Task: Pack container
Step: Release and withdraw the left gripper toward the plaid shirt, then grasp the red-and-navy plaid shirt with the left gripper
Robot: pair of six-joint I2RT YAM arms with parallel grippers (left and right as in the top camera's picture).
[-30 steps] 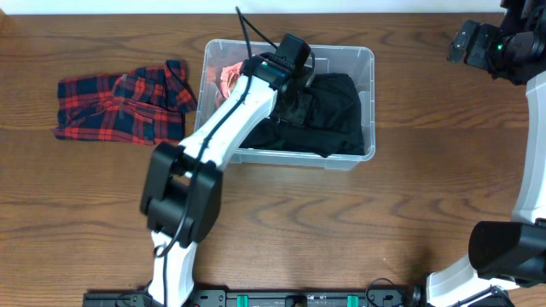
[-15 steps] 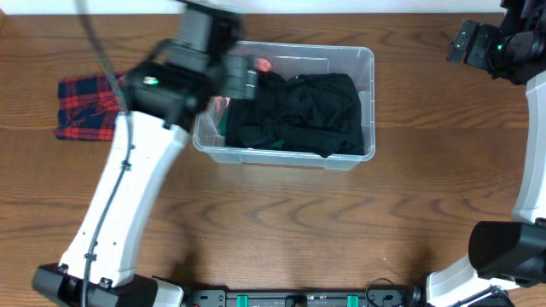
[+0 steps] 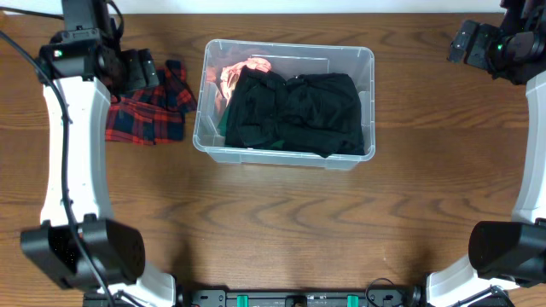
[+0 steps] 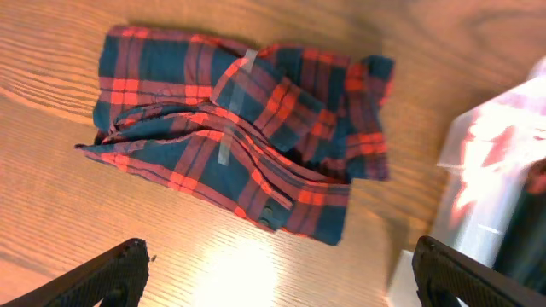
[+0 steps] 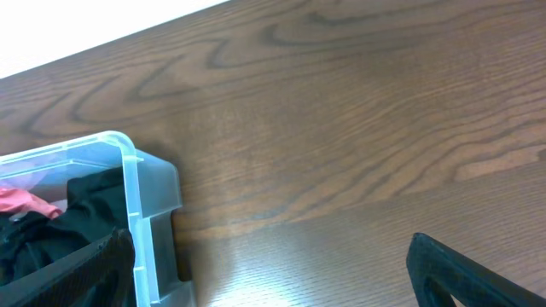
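Note:
The clear plastic container (image 3: 368,58) stands at the table's back centre. A black garment (image 3: 299,112) fills most of it, with a pink-red cloth (image 3: 232,73) at its left end. A red-and-blue plaid shirt (image 3: 155,111) lies crumpled on the table left of the container; it also shows in the left wrist view (image 4: 239,136). My left gripper (image 4: 277,273) hangs open and empty above the plaid shirt. My right gripper (image 5: 269,277) is open and empty, high at the far right, with the container's right corner (image 5: 141,200) in its view.
The wooden table (image 3: 281,230) stretches bare in front of the container. Its back edge meets a white wall behind the container. The arm bases stand at the front left and front right.
My left arm has left the container and swung left over the plaid shirt. The black garment stays in the container. The right arm has not moved.

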